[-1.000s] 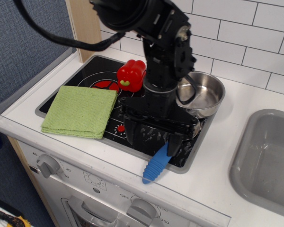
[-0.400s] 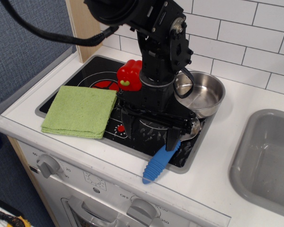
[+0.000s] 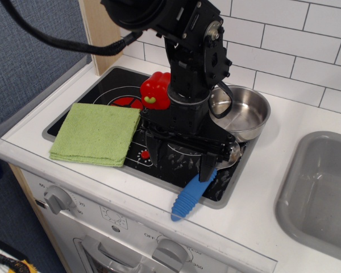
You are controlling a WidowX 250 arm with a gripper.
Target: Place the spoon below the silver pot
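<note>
While the spoon [image 3: 196, 190] lies on the hob's front right corner, its ribbed blue plastic handle pointing toward the front edge, the gripper [image 3: 178, 162] stands over it with jaws spread wide; the right finger sits at the handle's upper end, gripping nothing. One silver pot [image 3: 242, 112], a shiny shallow round pan, sits just behind. One glossy red pepper [image 3: 157, 90] and one folded green cloth [image 3: 96, 133] share the black hob on the white bench [image 3: 261, 199].

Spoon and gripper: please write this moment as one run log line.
spoon: lying on stove edge, below silver pot | gripper: open, above spoon, not holding | phase: released
</note>
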